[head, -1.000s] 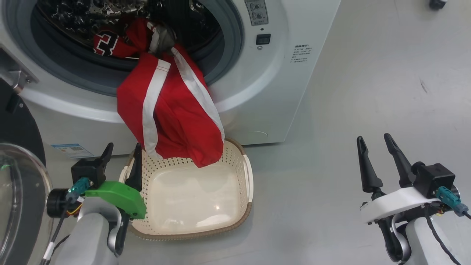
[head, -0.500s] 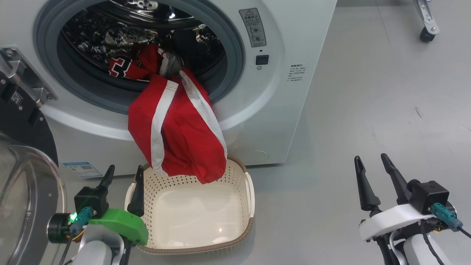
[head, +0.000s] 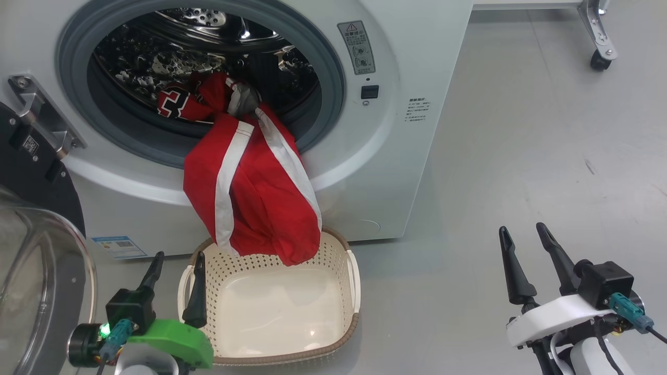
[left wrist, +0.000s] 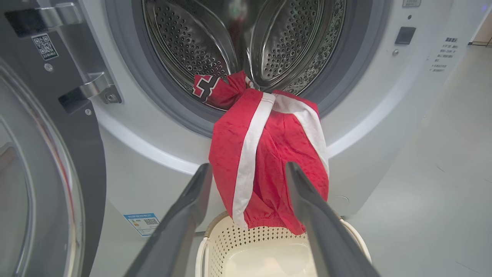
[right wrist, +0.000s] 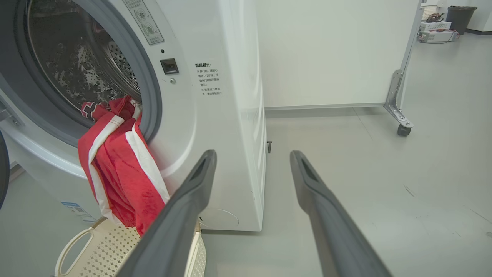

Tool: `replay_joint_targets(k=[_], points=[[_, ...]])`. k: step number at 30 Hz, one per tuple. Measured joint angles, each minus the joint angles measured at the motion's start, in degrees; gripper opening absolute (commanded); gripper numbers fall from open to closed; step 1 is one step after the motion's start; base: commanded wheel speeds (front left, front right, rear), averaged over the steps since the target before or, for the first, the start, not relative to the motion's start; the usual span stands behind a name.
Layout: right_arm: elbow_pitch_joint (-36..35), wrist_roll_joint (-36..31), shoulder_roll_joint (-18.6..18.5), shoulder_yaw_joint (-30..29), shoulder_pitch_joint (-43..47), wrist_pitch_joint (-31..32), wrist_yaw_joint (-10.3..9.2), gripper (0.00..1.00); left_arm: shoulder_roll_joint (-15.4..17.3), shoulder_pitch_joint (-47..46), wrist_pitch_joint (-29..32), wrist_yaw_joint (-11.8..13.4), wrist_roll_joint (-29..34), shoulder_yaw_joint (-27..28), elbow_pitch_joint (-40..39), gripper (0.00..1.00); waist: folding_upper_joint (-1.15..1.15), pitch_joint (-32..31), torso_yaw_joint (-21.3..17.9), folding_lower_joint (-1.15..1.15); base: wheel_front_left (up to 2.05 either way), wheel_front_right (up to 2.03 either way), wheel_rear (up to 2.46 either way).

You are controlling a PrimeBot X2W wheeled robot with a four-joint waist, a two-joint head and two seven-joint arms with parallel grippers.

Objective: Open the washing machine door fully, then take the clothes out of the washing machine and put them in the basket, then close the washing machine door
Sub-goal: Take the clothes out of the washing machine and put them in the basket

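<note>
1. At the lower left of the head view, the left gripper [head: 177, 256] hovers with its fingers spread wide and nothing between them, just beside the near-left corner of the basket [head: 355, 291].
2. Beside it, at the far left, the washing machine door [head: 31, 172] stands swung open.
3. Lower right, the right gripper [head: 521, 228] is likewise spread and empty, well apart from the basket.
4. Just beyond the left gripper, the basket sits at the foot of the washing machine [head: 385, 156], its bottom bare.
5. Above it, the clothes [head: 250, 198] hang over the grey rubber ring [head: 333, 83]. Their long axis runs downward and the lower hem dips past the basket's far rim.
6. Deepest, the lettered part lies bunched at the drum [head: 172, 57] lip.
7. Judged from this, the left arm is nearer. The cloth lies straight ahead and above it, framed between its fingers in the left wrist view, so a forward, upward reach suits.
</note>
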Motion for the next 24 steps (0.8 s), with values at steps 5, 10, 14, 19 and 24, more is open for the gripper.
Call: replay_joint_targets(k=[5,10,14,19,24], points=[[-0.27,0.0,0.03,0.01,0.22,0.42,-0.01,1.0,0.23,1.33,0.1,0.53,0.01,-0.02,-2.21,1.0,0.0,0.09,0.05,0.0,0.0,0.0,0.0],[-0.48,0.0,0.03,0.02,0.65,0.44,-0.01,1.0,0.31,2.36,0.68,0.74,0.01,-0.09,-4.24,1.0,0.0,0.23,0.06,0.0,0.0,0.0,0.0],[-0.87,0.0,0.03,0.05,0.68,0.51,-0.02,1.0,0.45,3.09,1.19,1.21,0.02,-0.23,-5.65,1.0,0.0,0.42,0.03,0.0,0.0,0.0,0.0],[-1.27,0.01,0.02,0.07,0.68,0.92,-0.03,1.0,0.58,3.6,2.36,1.23,0.04,-0.51,-7.33,1.0,0.0,0.81,-0.03,0.0,0.0,0.0,0.0],[-1.69,0.01,0.01,0.09,0.68,0.93,-0.03,1.0,0.86,3.8,3.25,1.25,0.2,-0.76,-8.65,1.0,0.0,1.37,-0.14,0.0,0.0,0.0,0.0]])
